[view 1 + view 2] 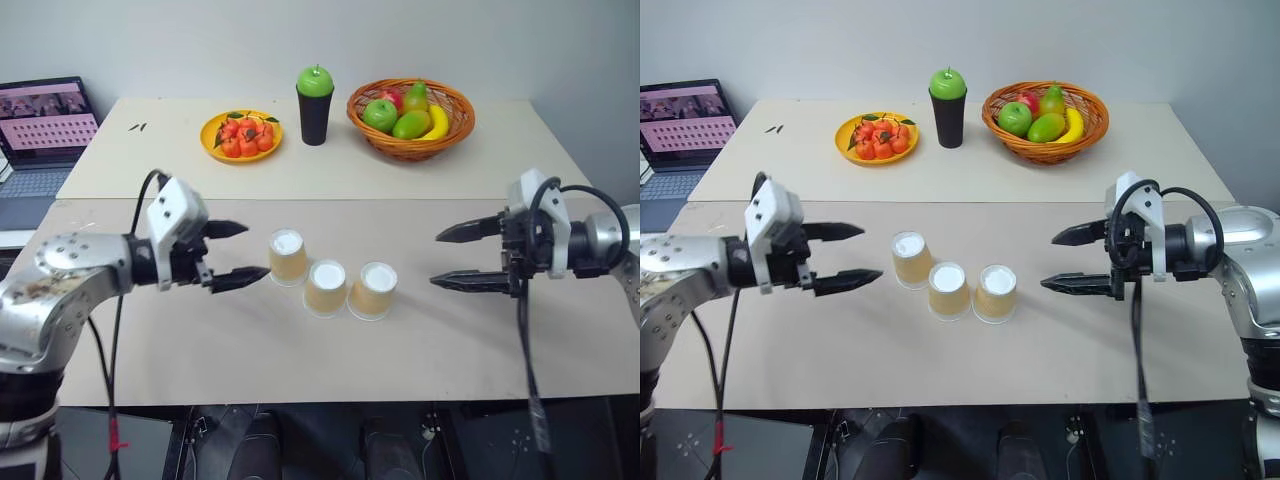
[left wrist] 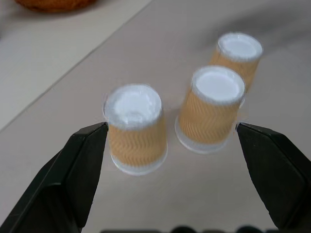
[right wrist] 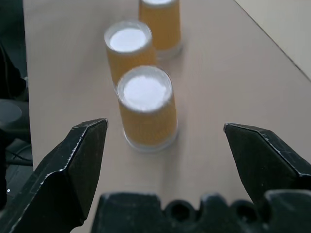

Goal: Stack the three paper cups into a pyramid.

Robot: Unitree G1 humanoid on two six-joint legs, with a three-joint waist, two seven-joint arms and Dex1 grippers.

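Three tan paper cups stand upside down, white bases up, in a slanting row at the middle of the table: the left cup (image 1: 287, 256), the middle cup (image 1: 326, 287) and the right cup (image 1: 373, 290). The middle and right cups nearly touch. My left gripper (image 1: 238, 255) hovers open just left of the left cup, its fingers pointing at it. My right gripper (image 1: 452, 258) is open too, a hand's width to the right of the right cup. Neither holds anything. The left wrist view shows the left cup (image 2: 135, 127) nearest; the right wrist view shows the right cup (image 3: 146, 107) nearest.
At the back stand a yellow plate of small red fruit (image 1: 241, 135), a black cup topped by a green apple (image 1: 314, 105) and a wicker basket of fruit (image 1: 411, 117). A laptop (image 1: 42, 135) sits off the table's left side. A seam joins the two tabletops behind the cups.
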